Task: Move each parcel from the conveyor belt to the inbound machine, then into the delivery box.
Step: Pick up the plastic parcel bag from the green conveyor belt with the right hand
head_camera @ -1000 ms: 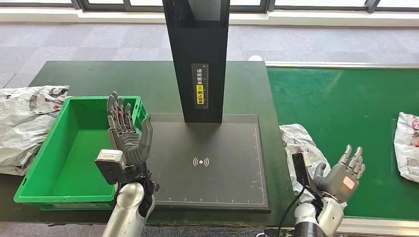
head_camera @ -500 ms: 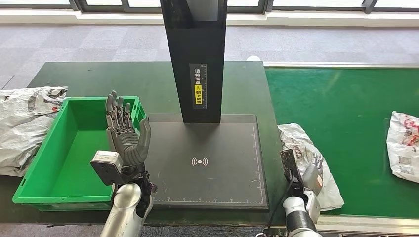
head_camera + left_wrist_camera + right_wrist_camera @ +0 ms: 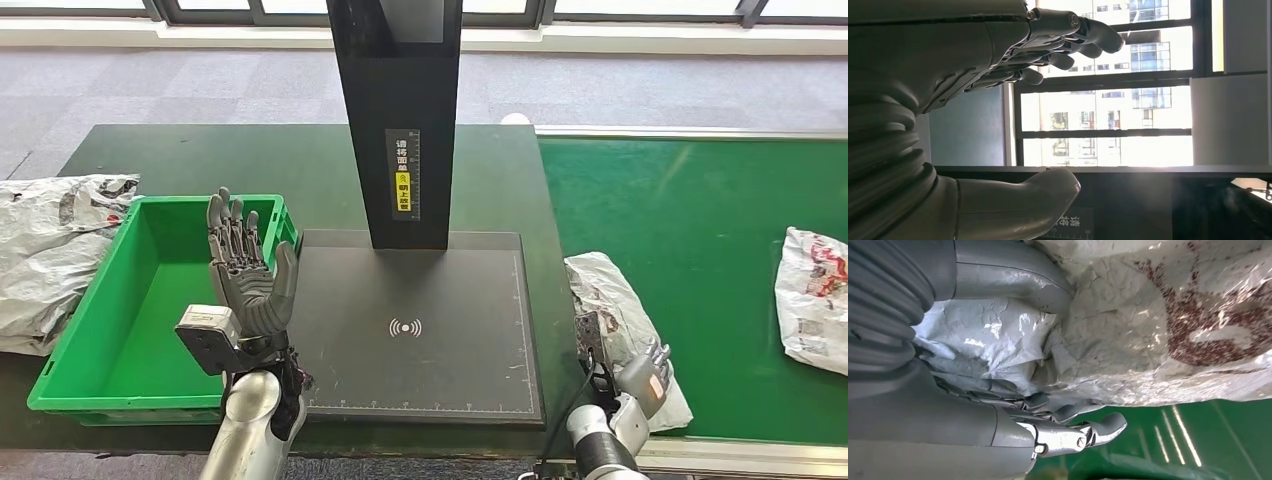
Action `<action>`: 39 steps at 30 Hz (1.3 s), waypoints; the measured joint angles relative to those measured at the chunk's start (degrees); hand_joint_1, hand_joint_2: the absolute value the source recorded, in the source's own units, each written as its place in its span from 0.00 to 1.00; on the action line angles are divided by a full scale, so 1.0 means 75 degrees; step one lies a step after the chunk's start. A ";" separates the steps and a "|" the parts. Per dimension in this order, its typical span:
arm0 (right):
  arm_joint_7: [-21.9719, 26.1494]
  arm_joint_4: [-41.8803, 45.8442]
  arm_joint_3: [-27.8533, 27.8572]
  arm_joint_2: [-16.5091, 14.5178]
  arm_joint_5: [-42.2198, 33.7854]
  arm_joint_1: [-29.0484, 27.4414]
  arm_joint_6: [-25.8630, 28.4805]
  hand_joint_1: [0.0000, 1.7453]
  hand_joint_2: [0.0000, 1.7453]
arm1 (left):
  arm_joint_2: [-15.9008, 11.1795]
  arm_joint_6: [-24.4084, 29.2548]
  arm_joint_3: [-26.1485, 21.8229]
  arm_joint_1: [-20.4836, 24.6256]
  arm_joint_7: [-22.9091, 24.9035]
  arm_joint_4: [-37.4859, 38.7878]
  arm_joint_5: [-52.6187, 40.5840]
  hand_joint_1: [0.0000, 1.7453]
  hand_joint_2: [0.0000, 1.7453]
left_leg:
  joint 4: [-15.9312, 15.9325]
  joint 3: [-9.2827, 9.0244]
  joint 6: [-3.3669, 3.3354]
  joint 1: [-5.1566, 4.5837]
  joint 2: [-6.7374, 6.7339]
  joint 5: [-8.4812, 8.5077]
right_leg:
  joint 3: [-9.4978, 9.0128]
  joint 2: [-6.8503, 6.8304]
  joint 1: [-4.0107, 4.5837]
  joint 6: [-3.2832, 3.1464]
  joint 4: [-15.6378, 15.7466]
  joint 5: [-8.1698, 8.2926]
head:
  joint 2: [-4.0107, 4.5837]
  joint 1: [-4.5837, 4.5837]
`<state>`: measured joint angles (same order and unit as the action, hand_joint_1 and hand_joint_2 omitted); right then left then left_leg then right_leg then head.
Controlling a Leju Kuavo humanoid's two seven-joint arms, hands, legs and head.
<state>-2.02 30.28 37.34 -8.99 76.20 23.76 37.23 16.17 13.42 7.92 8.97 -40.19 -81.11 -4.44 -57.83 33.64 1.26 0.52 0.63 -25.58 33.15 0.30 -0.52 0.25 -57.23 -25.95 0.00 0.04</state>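
A crumpled white parcel [image 3: 610, 300] lies at the near left end of the green conveyor belt [image 3: 700, 220]. My right hand [image 3: 642, 372] is low on its near edge. In the right wrist view the thumb [image 3: 1013, 275] rests on the parcel [image 3: 1158, 315] and the fingers [image 3: 1073, 432] lie along its edge, still spread. A second parcel [image 3: 812, 300] sits on the belt at the far right. My left hand [image 3: 245, 272] is raised, open and holding nothing, between the green delivery box [image 3: 70, 345] and the black inbound machine plate [image 3: 420, 375]. The left wrist view shows its fingers [image 3: 1068, 35] spread.
The machine's black column [image 3: 395, 110] rises from the back of the plate. Two or more white parcels [image 3: 45, 250] lie on the dark table left of the box. The box's inside holds nothing.
My right hand has tilted somewhat and dropped from a raised open pose down onto the near parcel. The far-right parcel has ridden the belt a little to the left. The left hand has barely shifted.
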 joint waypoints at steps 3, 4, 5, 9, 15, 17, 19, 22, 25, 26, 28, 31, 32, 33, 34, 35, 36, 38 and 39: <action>-0.0194 -0.0001 -0.0009 0.0033 0.0074 -0.0049 0.0128 0.00 1.00 | 0.0001 0.0000 -0.0025 0.0001 0.0002 0.0036 0.0025 0.00 1.00 | 0.0000 0.0004 -0.0001 0.0001 0.0009 0.0000 | 0.0000 -0.0006 -0.0008 0.0003 0.0001 -0.0002 | 0.0000 0.0000; -0.0220 -0.0001 -0.0010 0.0045 0.0078 -0.0061 0.0123 0.00 1.00 | 0.0001 0.0000 -0.0033 0.0001 0.0003 0.0049 0.0033 0.00 1.00 | 0.0000 0.0004 -0.0002 0.0001 0.0010 -0.0001 | 0.0000 -0.0007 -0.0011 0.0005 0.0002 -0.0003 | 0.0000 0.0000; -0.0249 -0.0001 -0.0010 0.0054 0.0076 -0.0069 0.0094 0.25 1.00 | 0.0001 0.0000 -0.0042 0.0001 0.0003 0.0061 0.0053 0.00 1.00 | 0.0000 0.0005 -0.0003 0.0001 0.0010 -0.0001 | -0.0001 -0.0007 -0.0013 0.0006 0.0003 -0.0004 | 0.0000 0.0000; -0.0617 -0.0022 -0.0024 0.0103 0.0269 -0.0067 -0.0395 1.00 1.00 | 0.0008 0.0001 -0.0083 0.0001 0.0003 0.0122 0.0110 0.00 1.00 | 0.0000 -0.0001 -0.0008 0.0001 0.0010 -0.0005 | -0.0010 -0.0007 -0.0014 0.0009 0.0009 -0.0005 | 0.0000 0.0000; -0.0974 -0.0133 -0.0095 0.0205 0.0548 0.0014 -0.0767 1.00 1.00 | 0.0015 0.0001 -0.0126 0.0007 0.0003 0.0180 0.0108 0.00 1.00 | -0.0002 -0.0017 -0.0018 0.0002 0.0010 -0.0006 | -0.0035 -0.0010 -0.0013 0.0017 0.0019 -0.0005 | 0.0000 0.0000; -0.0940 -0.0141 -0.0095 0.0237 0.0526 0.0031 -0.0767 1.00 1.00 | 0.0015 0.0000 -0.0130 0.0007 0.0003 0.0182 0.0108 0.00 1.00 | -0.0003 -0.0017 -0.0026 0.0002 0.0010 -0.0002 | -0.0039 -0.0010 -0.0014 0.0024 0.0022 0.0000 | 0.0000 0.0000; -0.0907 -0.0144 -0.0095 0.0266 0.0508 0.0039 -0.0767 1.00 1.00 | 0.0015 0.0000 -0.0132 0.0007 0.0003 0.0185 0.0108 0.00 1.00 | -0.0004 -0.0017 -0.0032 0.0002 0.0011 0.0002 | -0.0042 -0.0011 -0.0014 0.0030 0.0026 0.0004 | 0.0000 0.0000; -0.0787 -0.0144 -0.0095 0.0298 0.0455 0.0043 -0.0766 1.00 1.00 | 0.0015 0.0000 -0.0138 0.0007 0.0003 0.0196 0.0108 0.00 1.00 | -0.0006 -0.0018 -0.0033 0.0002 0.0011 0.0002 | -0.0043 -0.0011 -0.0013 0.0032 0.0028 0.0007 | 0.0000 0.0000; -0.0670 -0.0145 -0.0095 0.0310 0.0384 0.0042 -0.0762 1.00 1.00 | 0.0015 0.0000 -0.0142 0.0007 0.0003 0.0205 0.0108 0.00 1.00 | -0.0007 -0.0017 -0.0033 0.0002 0.0010 0.0002 | -0.0042 -0.0010 -0.0012 0.0032 0.0028 0.0007 | 0.0000 0.0000; -0.0565 -0.0145 -0.0095 0.0312 0.0321 0.0042 -0.0741 1.00 1.00 | 0.0015 0.0000 -0.0143 0.0007 0.0003 0.0206 0.0108 0.00 1.00 | -0.0007 -0.0017 -0.0033 0.0002 0.0010 0.0002 | -0.0042 -0.0010 -0.0011 0.0032 0.0028 0.0007 | 0.0000 0.0000; 0.0025 -0.0143 -0.0095 0.0311 -0.0014 0.0026 -0.0591 1.00 1.00 | 0.0015 0.0002 -0.0146 0.0004 0.0002 0.0208 0.0106 0.00 1.00 | -0.0007 -0.0014 -0.0033 0.0002 0.0010 0.0002 | -0.0040 -0.0010 -0.0010 0.0032 0.0027 0.0007 | 0.0000 -0.0001; 0.1844 0.0114 -0.0093 0.0222 -0.0674 -0.0129 -0.0029 1.00 1.00 | 0.0015 0.0001 -0.0151 -0.0006 0.0000 0.0197 0.0088 0.00 1.00 | -0.0006 -0.0003 -0.0032 0.0002 0.0009 0.0003 | -0.0028 -0.0008 -0.0012 0.0031 0.0021 0.0010 | 0.0000 -0.0002; 0.2456 0.0399 -0.0089 0.0120 -0.0724 -0.0236 0.0147 1.00 1.00 | 0.0015 -0.0012 -0.0152 -0.0008 0.0000 0.0190 0.0079 0.00 1.00 | -0.0006 0.0002 -0.0032 0.0002 0.0008 0.0003 | -0.0020 -0.0007 -0.0013 0.0030 0.0019 0.0010 | 0.0000 -0.0002; 0.3012 0.0813 -0.0079 -0.0033 -0.0693 -0.0359 0.0265 1.00 1.00 | 0.0015 -0.0037 -0.0153 -0.0008 0.0000 0.0184 0.0069 0.00 1.00 | -0.0006 0.0008 -0.0031 0.0002 0.0008 0.0004 | -0.0012 -0.0007 -0.0013 0.0030 0.0017 0.0011 | 0.0000 -0.0001; 0.3512 0.1277 -0.0066 -0.0204 -0.0684 -0.0472 0.0330 1.00 1.00 | 0.0015 -0.0067 -0.0153 -0.0008 0.0000 0.0180 0.0064 0.00 1.00 | -0.0006 0.0012 -0.0029 0.0001 0.0007 0.0005 | -0.0003 -0.0006 -0.0013 0.0030 0.0016 0.0011 | 0.0000 -0.0001; 0.3951 0.1745 -0.0053 -0.0373 -0.0721 -0.0571 0.0359 1.00 1.00 | 0.0015 -0.0098 -0.0153 -0.0007 0.0000 0.0177 0.0059 0.00 1.00 | -0.0006 0.0015 -0.0027 0.0001 0.0006 0.0006 | 0.0005 -0.0005 -0.0012 0.0029 0.0015 0.0011 | 0.0000 -0.0001; 0.4295 0.2212 -0.0043 -0.0526 -0.0807 -0.0661 0.0371 1.00 1.00 | 0.0015 -0.0122 -0.0153 -0.0004 0.0000 0.0178 0.0049 0.00 1.00 | -0.0006 0.0019 -0.0026 0.0001 0.0007 0.0007 | 0.0010 -0.0006 -0.0012 0.0029 0.0014 0.0011 | 0.0000 0.0000; 0.4701 0.3096 -0.0039 -0.0769 -0.1088 -0.0814 0.0380 1.00 1.00 | 0.0015 -0.0136 -0.0152 0.0001 0.0000 0.0181 0.0020 0.00 1.00 | -0.0006 0.0025 -0.0026 0.0002 0.0017 0.0009 | 0.0013 -0.0010 -0.0013 0.0028 0.0011 0.0010 | 0.0000 0.0000; 0.4811 0.3526 -0.0040 -0.0868 -0.1224 -0.0869 0.0384 1.00 1.00 | 0.0015 -0.0137 -0.0152 0.0003 0.0000 0.0182 0.0006 0.00 1.00 | -0.0006 0.0028 -0.0026 0.0002 0.0021 0.0010 | 0.0013 -0.0012 -0.0013 0.0028 0.0009 0.0010 | 0.0000 0.0000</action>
<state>34.06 56.72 37.04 -15.50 67.02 17.24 40.11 16.28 12.39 6.78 8.99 -40.19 -79.74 -4.39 -57.87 33.85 1.06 0.53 0.79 -25.50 33.25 0.20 -0.61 0.46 -57.16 -25.88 0.00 0.04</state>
